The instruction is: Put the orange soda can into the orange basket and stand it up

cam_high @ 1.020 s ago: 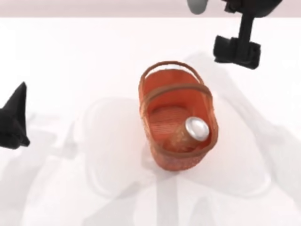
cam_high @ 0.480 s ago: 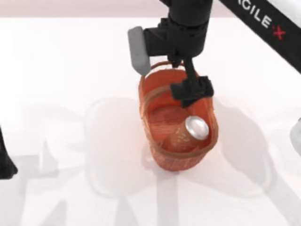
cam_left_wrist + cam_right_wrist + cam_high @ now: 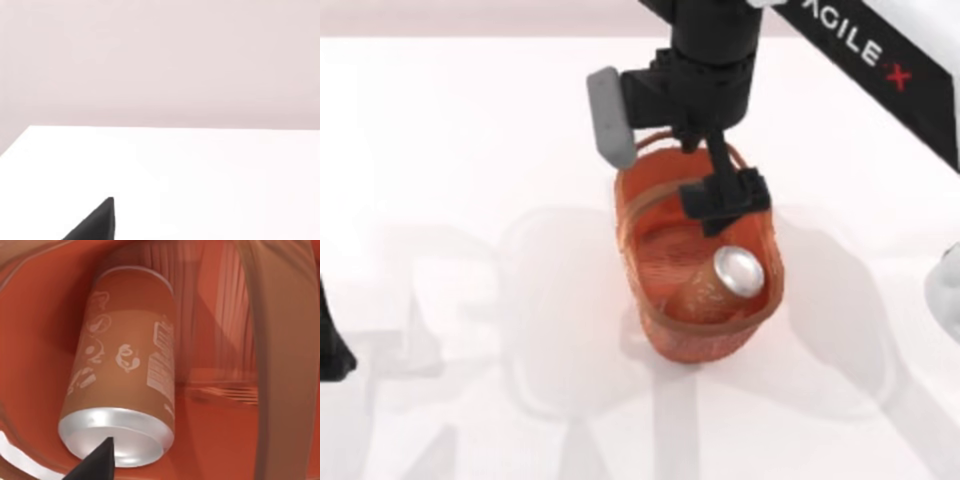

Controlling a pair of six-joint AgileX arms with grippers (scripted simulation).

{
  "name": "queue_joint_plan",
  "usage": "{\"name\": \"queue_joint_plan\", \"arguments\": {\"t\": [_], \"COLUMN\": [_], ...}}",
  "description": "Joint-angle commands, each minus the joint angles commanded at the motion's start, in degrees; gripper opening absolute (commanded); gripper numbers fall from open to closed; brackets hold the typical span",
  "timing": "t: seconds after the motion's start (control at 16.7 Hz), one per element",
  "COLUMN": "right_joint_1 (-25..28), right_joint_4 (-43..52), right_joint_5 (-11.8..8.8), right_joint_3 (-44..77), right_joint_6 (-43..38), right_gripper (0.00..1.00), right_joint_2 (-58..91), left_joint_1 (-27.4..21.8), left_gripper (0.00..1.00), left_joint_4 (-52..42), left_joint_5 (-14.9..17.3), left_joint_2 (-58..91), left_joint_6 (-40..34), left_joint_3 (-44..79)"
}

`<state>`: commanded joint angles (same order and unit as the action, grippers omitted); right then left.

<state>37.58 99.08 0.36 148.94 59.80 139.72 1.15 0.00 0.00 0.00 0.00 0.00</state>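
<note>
The orange soda can [image 3: 725,281] lies tilted inside the orange basket [image 3: 695,346], its silver bottom up and leaning toward the basket's right wall. My right gripper [image 3: 723,200] hangs over the basket's back half, just behind the can, touching nothing. In the right wrist view the can [image 3: 125,370] fills the middle, and one dark fingertip [image 3: 102,460] sits in front of its silver bottom; no second finger shows, so the jaws stand wide apart. My left gripper [image 3: 332,355] is parked at the table's left edge, with one fingertip [image 3: 102,220] over bare table.
The basket's two brown handles [image 3: 665,192] arch across its top, close to my right gripper; one handle [image 3: 280,365] runs beside the can in the right wrist view. White table surrounds the basket on every side.
My right arm has swung in from the back right to above the basket, then shifted slightly. My left gripper has drawn back to the left edge. The can has not moved.
</note>
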Motion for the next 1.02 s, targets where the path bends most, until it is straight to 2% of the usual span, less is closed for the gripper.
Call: {"name": "queue_joint_plan", "arguments": {"t": [0.36,0.66,1.02], "right_joint_1": [0.25,0.27,0.27], "right_joint_4": [-6.56,-7.52,-7.52], "right_joint_5": [-0.03,-0.03,-0.03], "right_joint_3": [-10.05,-11.19,-11.19], "right_joint_6": [0.01,-0.01,-0.01], "right_gripper": [1.00,1.00,0.55], "right_joint_2": [-3.20,-3.64,-3.64], "left_joint_1": [0.00,0.00,0.00], "left_gripper": [1.00,1.00,1.00], "left_joint_4": [0.00,0.00,0.00], "left_joint_5": [0.00,0.00,0.00], "left_joint_2": [0.00,0.00,0.00], "left_joint_6": [0.00,0.00,0.00], "left_joint_3": [0.00,0.00,0.00]}}
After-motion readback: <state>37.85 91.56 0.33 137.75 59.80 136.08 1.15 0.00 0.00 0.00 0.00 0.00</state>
